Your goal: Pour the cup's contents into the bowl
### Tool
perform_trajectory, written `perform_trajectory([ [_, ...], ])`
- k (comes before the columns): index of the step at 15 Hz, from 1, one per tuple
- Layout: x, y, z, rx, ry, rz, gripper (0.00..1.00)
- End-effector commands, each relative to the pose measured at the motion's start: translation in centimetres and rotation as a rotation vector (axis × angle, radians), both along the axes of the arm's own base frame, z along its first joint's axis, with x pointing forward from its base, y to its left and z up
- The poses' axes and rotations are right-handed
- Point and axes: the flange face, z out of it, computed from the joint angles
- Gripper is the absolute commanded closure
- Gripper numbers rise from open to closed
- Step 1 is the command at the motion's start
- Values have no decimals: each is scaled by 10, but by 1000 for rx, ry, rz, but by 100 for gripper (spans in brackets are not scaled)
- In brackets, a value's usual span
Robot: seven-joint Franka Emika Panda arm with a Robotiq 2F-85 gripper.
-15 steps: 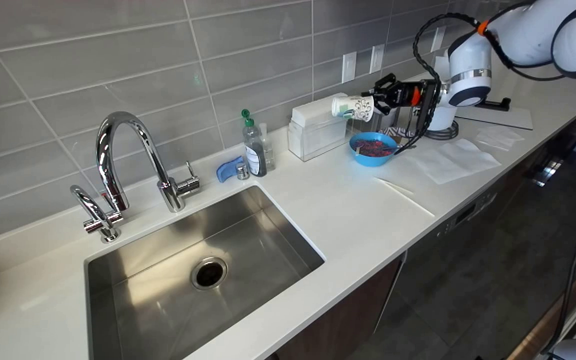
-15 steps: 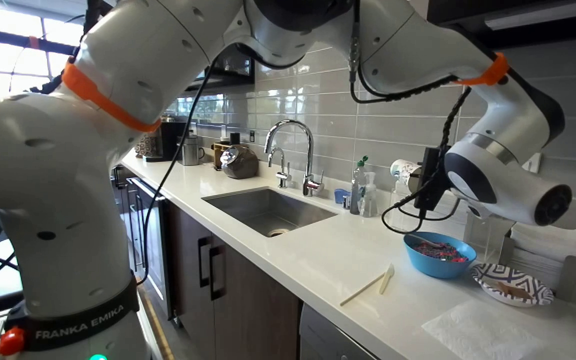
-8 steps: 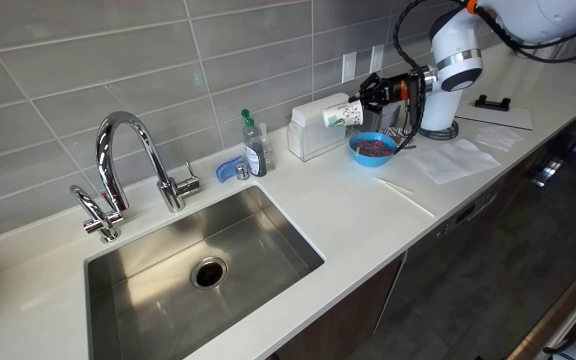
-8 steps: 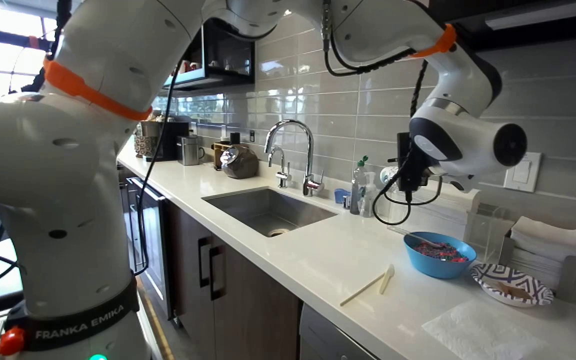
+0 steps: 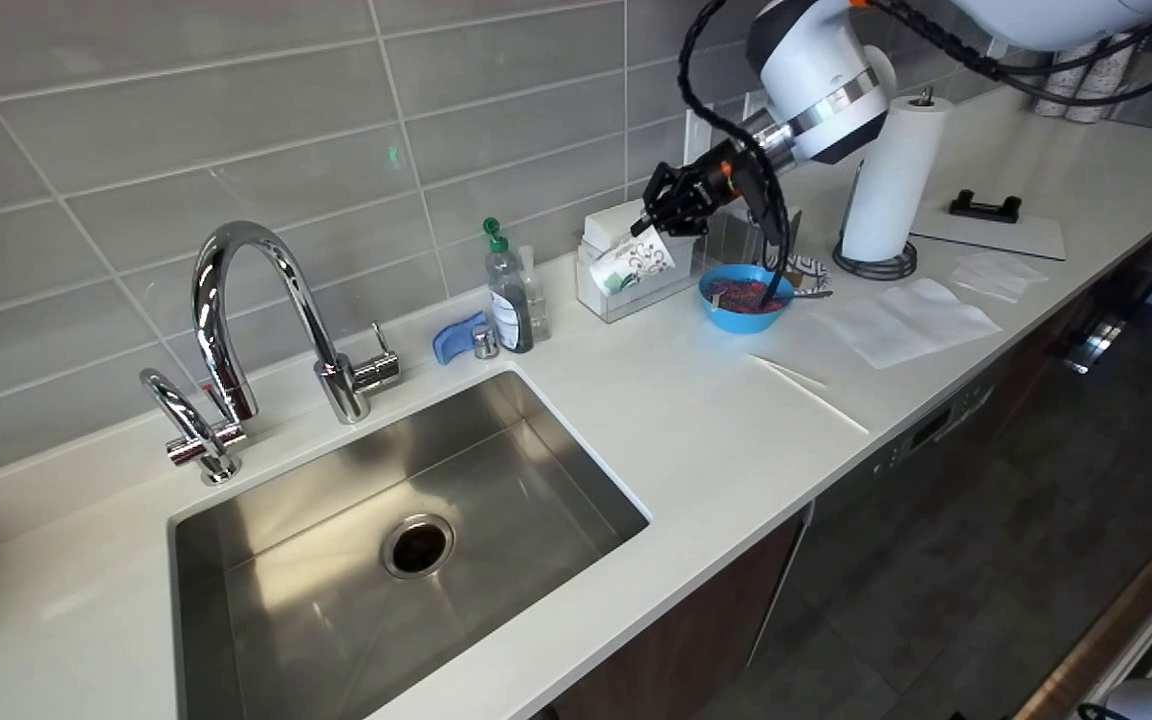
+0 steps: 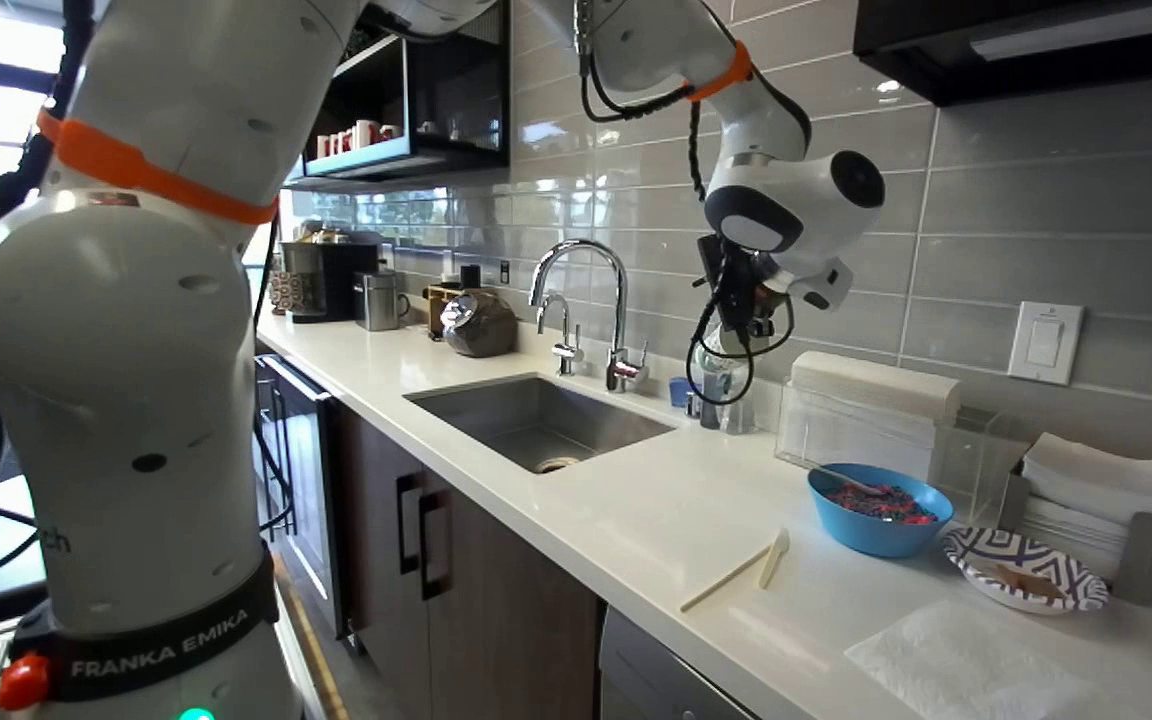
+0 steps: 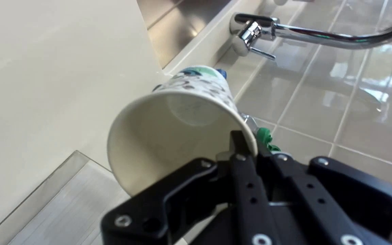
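In an exterior view, the faucet (image 5: 304, 305) stands at eleven o'clock from the sink (image 5: 526, 520), the soap bottle (image 5: 509, 312) at one o'clock. Next the cup (image 5: 633, 264) hangs tilted above the surface (image 5: 676, 430), base toward eight o'clock; in the wrist view the tool (image 7: 251, 145) pinches its wall, one finger (image 7: 238, 140) inside. At four o'clock from the cup, the bowl (image 5: 741, 323) holds red and dark bits (image 5: 734, 296). A paper-towel roll (image 5: 896, 190) stands at the bowl's two o'clock.

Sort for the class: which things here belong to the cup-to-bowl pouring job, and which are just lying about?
Part of the job:
gripper
patterned paper cup, rim pinched
blue bowl

Just lying about:
green-capped soap bottle
white paper-towel roll
zigzag-patterned dish
loose paper-towel sheet
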Motion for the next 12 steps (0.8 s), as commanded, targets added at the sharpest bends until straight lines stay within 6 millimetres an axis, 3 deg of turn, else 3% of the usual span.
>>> perform_trajectory([
  [1, 2, 46, -2, -190, 40, 11, 99],
  [5, 11, 80, -18, -391, 133, 71, 99],
  [8, 11, 87, -26, -545, 214, 127, 99],
  [9, 18, 98, -33, -590, 234, 176, 99],
  [12, 27, 97, -42, -695, 288, 294, 99],
])
